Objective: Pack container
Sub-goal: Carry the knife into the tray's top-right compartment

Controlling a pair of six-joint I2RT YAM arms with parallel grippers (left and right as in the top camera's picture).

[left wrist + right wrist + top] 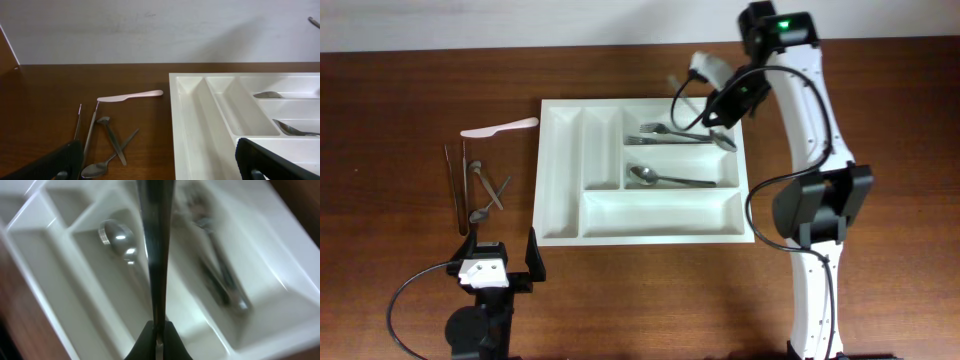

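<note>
The right claw (157, 336) was pressed together on the slim handle of a metal utensil (156, 255). The container (660, 215) lay directly beneath this claw. Below the pinched handle, a spoon (120, 240) rested in one long compartment and a fork (660, 130) in the next one. The left claw (498, 252) stood spread wide over the table (400, 90), with the container's corner just to its right. Ahead of it, a white knife (131, 96), two thin rods (91, 131) and small spoons (103, 120) lay loose, apart from the container.
</note>
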